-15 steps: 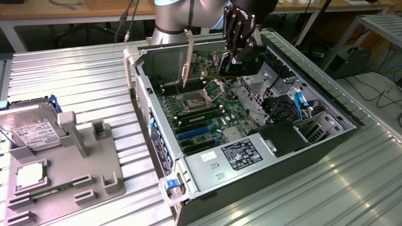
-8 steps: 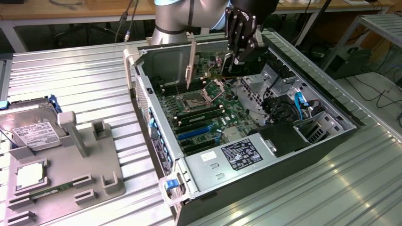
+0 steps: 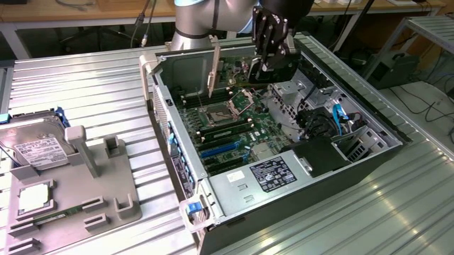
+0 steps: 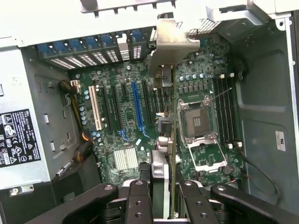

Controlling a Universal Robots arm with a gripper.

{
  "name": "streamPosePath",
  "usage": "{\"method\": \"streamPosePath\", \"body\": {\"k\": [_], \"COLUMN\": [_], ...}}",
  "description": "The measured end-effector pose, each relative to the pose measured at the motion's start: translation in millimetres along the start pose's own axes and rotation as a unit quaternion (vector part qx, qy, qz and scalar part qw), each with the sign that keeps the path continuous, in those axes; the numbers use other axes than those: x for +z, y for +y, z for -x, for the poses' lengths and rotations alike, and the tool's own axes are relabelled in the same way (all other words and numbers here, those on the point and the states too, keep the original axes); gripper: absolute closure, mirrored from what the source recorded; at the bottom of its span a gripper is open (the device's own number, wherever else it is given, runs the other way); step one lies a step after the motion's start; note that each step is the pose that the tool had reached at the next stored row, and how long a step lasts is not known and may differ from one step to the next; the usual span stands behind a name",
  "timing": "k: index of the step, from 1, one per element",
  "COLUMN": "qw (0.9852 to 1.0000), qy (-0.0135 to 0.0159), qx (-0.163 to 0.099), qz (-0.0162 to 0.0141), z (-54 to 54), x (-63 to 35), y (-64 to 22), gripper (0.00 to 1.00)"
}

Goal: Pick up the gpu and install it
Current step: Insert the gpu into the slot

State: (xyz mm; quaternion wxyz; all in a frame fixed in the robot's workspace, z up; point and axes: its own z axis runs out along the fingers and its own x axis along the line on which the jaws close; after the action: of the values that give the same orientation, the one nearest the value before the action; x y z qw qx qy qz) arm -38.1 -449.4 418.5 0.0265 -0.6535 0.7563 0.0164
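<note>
A: Where is the gpu (image 4: 171, 140) located?

B: It is held in the pincer (image 4: 167, 193), edge-on, above the motherboard (image 4: 117, 135) inside the open case (image 3: 369, 133). In the exterior view that is roughly 12 o'clock.

A: Pincer state?

B: Narrowed onto the card, with the fingers (image 4: 140, 200) closed against it from both sides. The grip is taken at the end away from the bracket (image 4: 170, 42) (probably so the bracket end is left free for the rear wall).

A: Seated?

B: Not judged so. In the exterior view the bracket tip is seen hanging clear of the board, near the CPU socket (image 3: 216, 114). No contact with any slot can be made out.

A: Why vertical?

B: The connector edge is kept facing the board, which matches how the slots accept a card. The long blue slot (image 4: 136, 107) lies near the card's line. Exact alignment cannot be told.

A: Rest of the surface (image 3: 85, 79)?

B: A grey holder (image 3: 106, 180) is placed at 8 o'clock. The hard drive (image 3: 39, 146) is propped in it at 9, and the memory stick (image 3: 60, 215) is stood on edge at 7. None are touched.
</note>
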Motion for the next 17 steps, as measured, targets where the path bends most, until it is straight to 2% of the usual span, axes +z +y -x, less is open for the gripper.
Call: {"method": "streamPosePath", "body": {"k": [4,12,15,16,17], "qw": [0.9995,0.9991,0.9991,0.9991,0.9991], "qy": [-0.0003,-0.0005,-0.0004,0.0004,0.0006], "qx": [-0.03,-0.043,-0.043,-0.043,-0.043], "qz": [0.0019,0.0027,0.0025,0.0002,0.0001], "z": [-0.1,-0.2,-0.2,-0.1,-0.2], "x": [0.4,2.4,2.5,2.6,2.6], "y": [0.0,0.1,0.1,0.7,0.7], "gripper": [0.72,0.72,0.72,0.72,0.72]}}
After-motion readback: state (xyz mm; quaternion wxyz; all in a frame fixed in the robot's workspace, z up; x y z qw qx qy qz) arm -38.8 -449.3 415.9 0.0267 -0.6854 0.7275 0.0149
